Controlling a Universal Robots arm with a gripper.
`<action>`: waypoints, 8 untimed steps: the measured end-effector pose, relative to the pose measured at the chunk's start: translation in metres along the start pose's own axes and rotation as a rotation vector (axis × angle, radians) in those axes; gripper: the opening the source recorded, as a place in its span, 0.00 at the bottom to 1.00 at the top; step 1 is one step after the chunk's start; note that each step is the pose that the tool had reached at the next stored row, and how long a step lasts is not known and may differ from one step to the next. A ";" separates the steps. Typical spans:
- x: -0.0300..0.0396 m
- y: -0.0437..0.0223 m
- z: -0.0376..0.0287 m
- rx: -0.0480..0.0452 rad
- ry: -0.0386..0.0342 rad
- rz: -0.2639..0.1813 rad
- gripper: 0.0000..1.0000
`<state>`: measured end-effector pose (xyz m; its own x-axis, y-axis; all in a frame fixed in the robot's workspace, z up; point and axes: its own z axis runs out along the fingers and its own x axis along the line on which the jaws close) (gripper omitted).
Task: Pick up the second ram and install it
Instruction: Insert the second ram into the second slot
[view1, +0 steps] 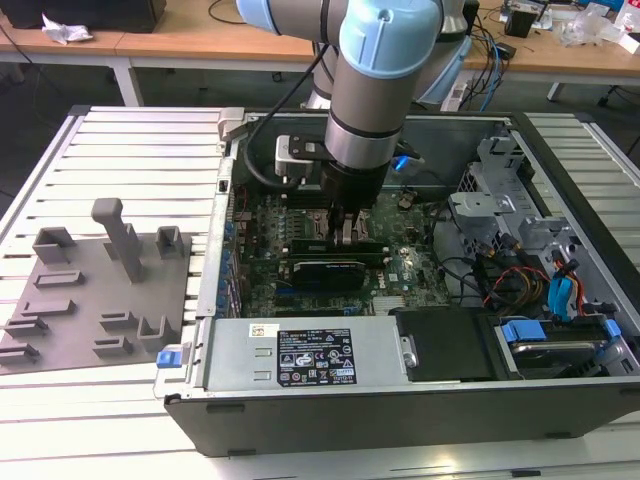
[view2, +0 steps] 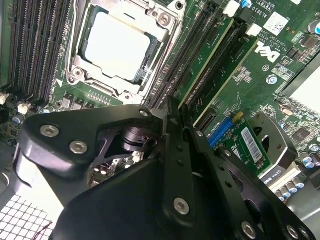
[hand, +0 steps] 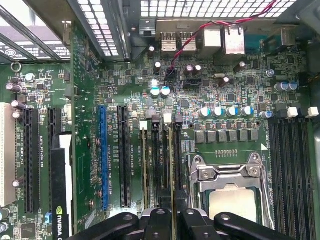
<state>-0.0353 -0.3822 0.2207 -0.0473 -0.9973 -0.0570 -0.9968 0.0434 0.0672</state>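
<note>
claw (view1: 345, 232) pressed together, pinching the second ram (hand: 173, 165) edge-on | ram stands upright in a memory slot just beside the CPU socket (hand: 232, 182); held thin-edge down so it can seat | holder tray (view1: 95, 290) on worktop outside the case

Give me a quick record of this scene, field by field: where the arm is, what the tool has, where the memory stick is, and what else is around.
arm: reaching down into the open computer case
tool: over the memory slots beside the processor socket
tool state: shut on the memory stick
memory stick: edge-on between the fingers, lined up with a slot; whether it is fully seated cannot be told
holder tray: grey, on the table to the exterior view's left of the case
graphics card: just in front of the tool
</note>
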 end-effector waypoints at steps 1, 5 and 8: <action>0.0000 0.0000 0.0000 0.0000 -0.0001 0.000 0.14; 0.0000 -0.0022 -0.0002 -0.0004 0.0002 0.000 0.14; -0.0001 -0.0027 0.0006 -0.0001 -0.0001 0.000 0.14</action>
<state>-0.0326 -0.3822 0.2200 -0.0473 -0.9973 -0.0570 -0.9968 0.0434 0.0673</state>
